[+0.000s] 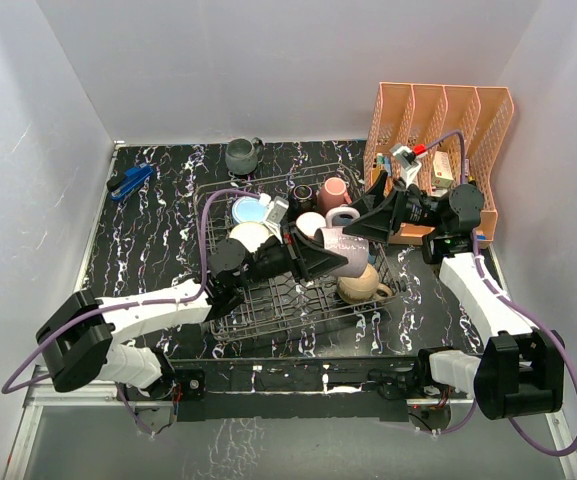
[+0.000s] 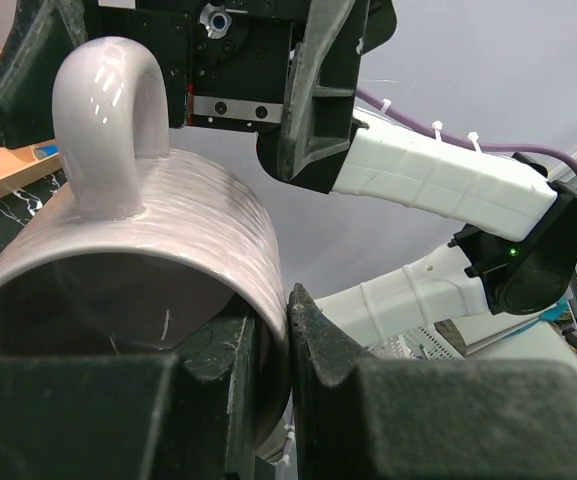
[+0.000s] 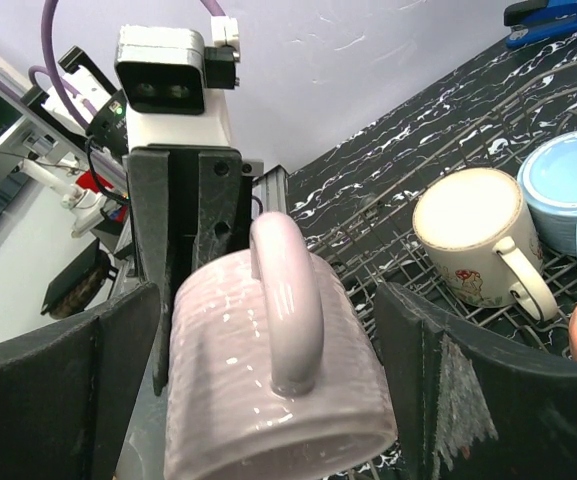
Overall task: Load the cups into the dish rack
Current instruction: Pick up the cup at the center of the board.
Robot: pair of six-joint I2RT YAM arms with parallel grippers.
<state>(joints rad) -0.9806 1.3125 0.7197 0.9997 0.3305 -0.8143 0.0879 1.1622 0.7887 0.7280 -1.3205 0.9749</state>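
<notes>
Top external camera overlooks the whole table point(image 1: 148, 230) from behind. Wrist cameras face each other closely, sharing the mauve mug point(image 3: 268, 400).

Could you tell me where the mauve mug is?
The mauve mug hangs above the right half of the dish rack in the top view, pinched by the left gripper, inside the open right gripper.

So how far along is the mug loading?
Done: several mugs sit in the dish rack, including a light blue mug, pink mug and tan mug. In hand: the left claw pinches the rim of the mauve mug above the rack; the right claw stands open around it. Left: the dark grey mug on the table behind the rack.
</notes>
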